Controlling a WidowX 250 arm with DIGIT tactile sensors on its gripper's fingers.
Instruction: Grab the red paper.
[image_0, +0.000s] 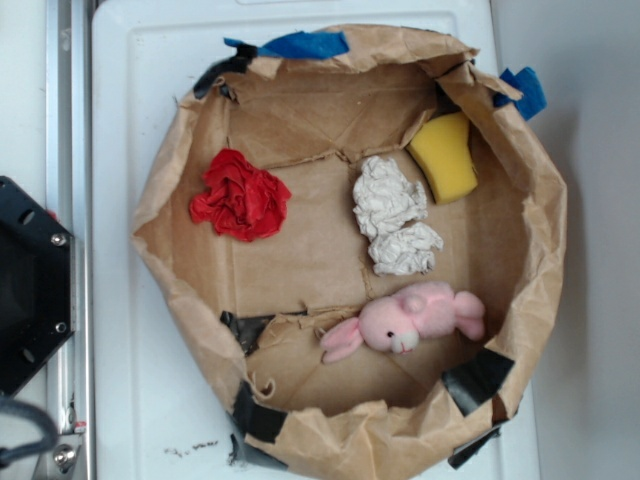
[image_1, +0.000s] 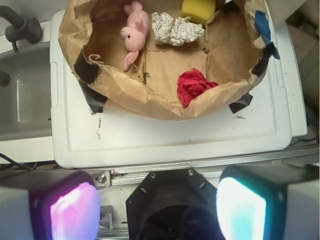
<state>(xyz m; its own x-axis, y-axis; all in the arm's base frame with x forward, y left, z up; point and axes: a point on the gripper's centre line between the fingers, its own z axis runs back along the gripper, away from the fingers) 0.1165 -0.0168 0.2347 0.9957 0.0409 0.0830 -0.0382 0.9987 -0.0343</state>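
Paper-walled bin (image_0: 545, 200) on the worktop (image_0: 130, 380), red paper (image_0: 240, 196) inside at left, paper wads (image_0: 393, 215) mid-right, sponge (image_0: 445, 157) against the far-right wall, plush bunny (image_0: 410, 320) nearest.

Probably a lab: taped paper bin (image_0: 520, 190) on white tabletop (image_0: 130, 100).
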